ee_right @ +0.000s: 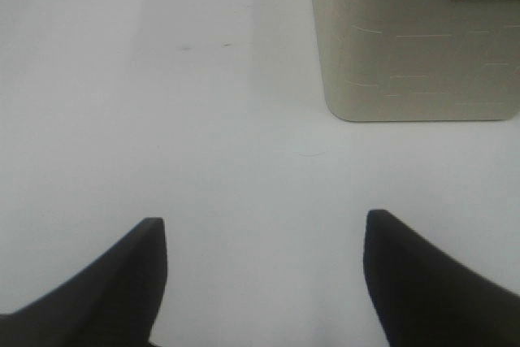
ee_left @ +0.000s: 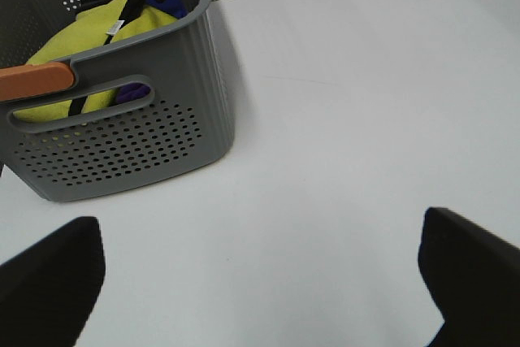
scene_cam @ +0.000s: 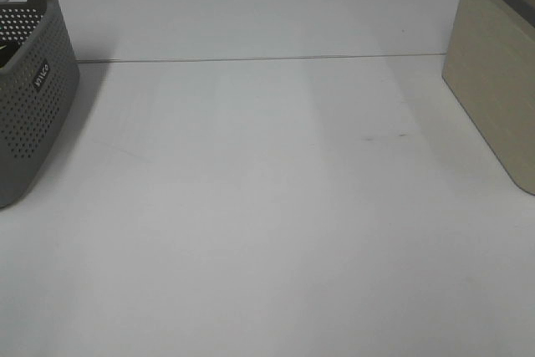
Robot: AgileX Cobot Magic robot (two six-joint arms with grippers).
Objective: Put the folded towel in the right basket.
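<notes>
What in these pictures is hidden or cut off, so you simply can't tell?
- Beige basket: interior hidden; the overhead view's edge cuts it, and the right wrist view shows only its outer wall.
- Grey basket: cut by the overhead edge; in the left wrist view its wall partly hides the yellow cloth.
- Folded towel: not identifiable in any view.

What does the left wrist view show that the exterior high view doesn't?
Only the left wrist view shows the grey basket's contents, a yellow cloth item with something blue beside it, plus the open left pincer. Only the exterior high view shows the beige basket. Both share the grey basket and white table. Neither clearly shows a folded towel.
</notes>
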